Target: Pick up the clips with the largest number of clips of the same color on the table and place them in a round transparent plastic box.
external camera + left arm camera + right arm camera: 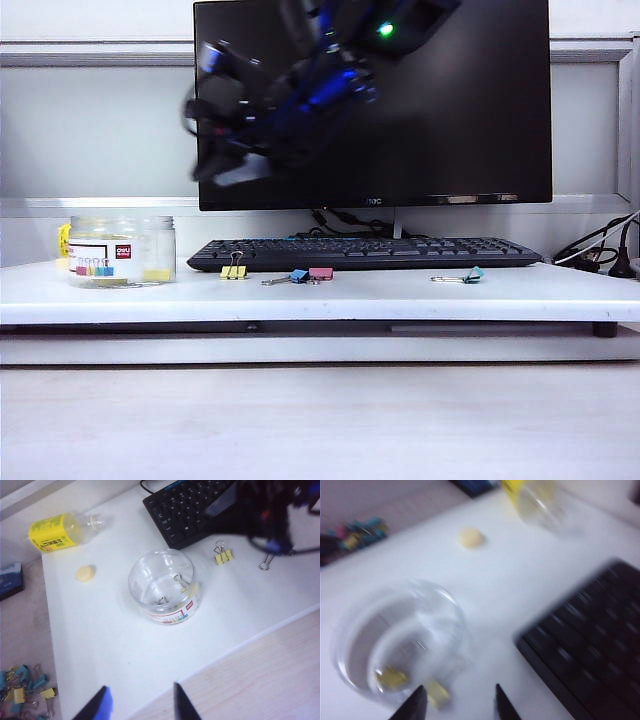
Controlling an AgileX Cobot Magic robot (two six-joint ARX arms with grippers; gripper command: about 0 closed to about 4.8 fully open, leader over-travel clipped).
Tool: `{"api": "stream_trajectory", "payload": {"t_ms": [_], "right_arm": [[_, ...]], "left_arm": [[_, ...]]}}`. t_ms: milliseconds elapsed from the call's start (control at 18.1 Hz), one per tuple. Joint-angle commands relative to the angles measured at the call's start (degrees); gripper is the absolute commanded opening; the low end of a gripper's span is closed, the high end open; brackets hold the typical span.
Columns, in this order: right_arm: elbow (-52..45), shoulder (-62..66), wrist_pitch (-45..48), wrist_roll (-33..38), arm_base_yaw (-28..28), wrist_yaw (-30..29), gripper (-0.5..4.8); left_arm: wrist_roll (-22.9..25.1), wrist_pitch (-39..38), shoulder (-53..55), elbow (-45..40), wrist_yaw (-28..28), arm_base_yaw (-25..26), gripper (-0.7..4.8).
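Observation:
The round transparent plastic box (pixel 121 250) stands at the table's left, and yellow clips (pixel 390 678) lie inside it. One more yellow clip (pixel 233 271) rests on the table in front of the keyboard, also visible in the left wrist view (pixel 222 555). My right gripper (pixel 228 162) is a blur high above that clip and to the right of the box (pixel 400 640). Its fingers (pixel 459 703) stand apart, open and empty. My left gripper (pixel 141 703) hangs open over the table's front edge, well short of the box (pixel 164 585), holding nothing.
A black keyboard (pixel 360 252) and a monitor (pixel 420 100) fill the back. Blue (pixel 298 276), pink (pixel 321 273) and teal (pixel 471 275) clips lie in front of the keyboard. A yellow-labelled bottle (pixel 60 530) and its cap (pixel 85 573) lie beyond the box. Several spare clips (pixel 25 692) are piled off the table.

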Motion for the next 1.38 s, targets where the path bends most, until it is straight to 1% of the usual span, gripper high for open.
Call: {"api": "stream_trajectory", "payload": {"t_ms": [55, 221, 276, 387, 553, 608, 995, 1271, 1382], "right_arm": [[0.4, -0.7, -3.7, -0.3, -0.9, -0.1, 1.76], [0.3, -0.5, -5.4, -0.3, -0.8, -0.1, 1.76], [0.3, -0.5, -5.6, -0.3, -0.8, 0.0, 1.76], [0.3, -0.5, -6.2, -0.3, -0.9, 0.6, 1.76], [0.3, -0.2, -7.3, -2.1, -1.0, 0.7, 1.76], [0.3, 0.3, -7.6, -2.9, -1.0, 1.6, 1.76], [0.2, 3.1, -7.3, -3.6, -1.2, 1.9, 1.76], [0.2, 3.4, -4.5, -3.6, -1.7, 2.1, 1.76], [0.2, 3.5, -3.6, -3.5, -2.0, 3.1, 1.76]], "left_arm": [[-1.5, 0.5, -0.1, 0.1, 1.7, 0.0, 1.75], [-3.3, 0.5, 0.0, 0.0, 4.2, 0.0, 1.75], [-4.1, 0.7, 0.0, -0.2, 4.3, 0.0, 1.75], [-4.2, 1.0, 0.0, -1.7, 5.3, 0.0, 1.75], [-4.9, 0.9, 0.0, -2.1, 5.5, 0.0, 1.75], [-5.4, 0.9, 0.0, -2.1, 5.8, 0.0, 1.75], [-5.4, 0.9, 0.0, -2.1, 5.9, 0.0, 1.75], [-5.4, 0.9, 0.0, -2.1, 5.9, 0.0, 1.75], [-5.4, 0.9, 0.0, -2.1, 5.9, 0.0, 1.75]]}}
